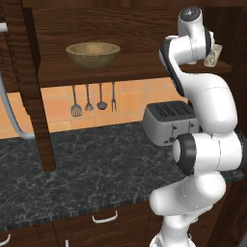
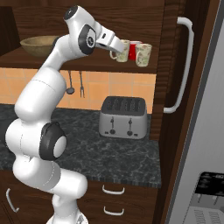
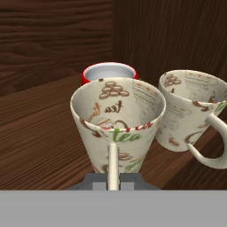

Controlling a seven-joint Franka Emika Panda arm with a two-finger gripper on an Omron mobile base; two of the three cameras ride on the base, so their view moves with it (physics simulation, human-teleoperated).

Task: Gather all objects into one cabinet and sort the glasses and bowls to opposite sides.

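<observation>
On the cabinet shelf (image 2: 92,65), right end, the gripper (image 3: 113,179) is clamped on a cream cup's (image 3: 117,119) handle beside the red cup (image 3: 108,72) and another cream cup (image 3: 190,111) (grouping glasses opposite the bowl (image 1: 93,54)).

Kitchen, toaster (image 2: 122,117), hanging utensils (image 1: 89,100), counter (image 1: 87,169)

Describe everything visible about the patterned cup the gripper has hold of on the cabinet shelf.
The held cup is cream, tapered toward its base, printed inside and out with brown, red and green marks and the word "tea". It stands upright on the dark wood shelf, near the right end. Its thin pale handle faces the hand, and the gripper is shut on that handle. A red cup sits right behind it; a matching cup stands beside it.
</observation>
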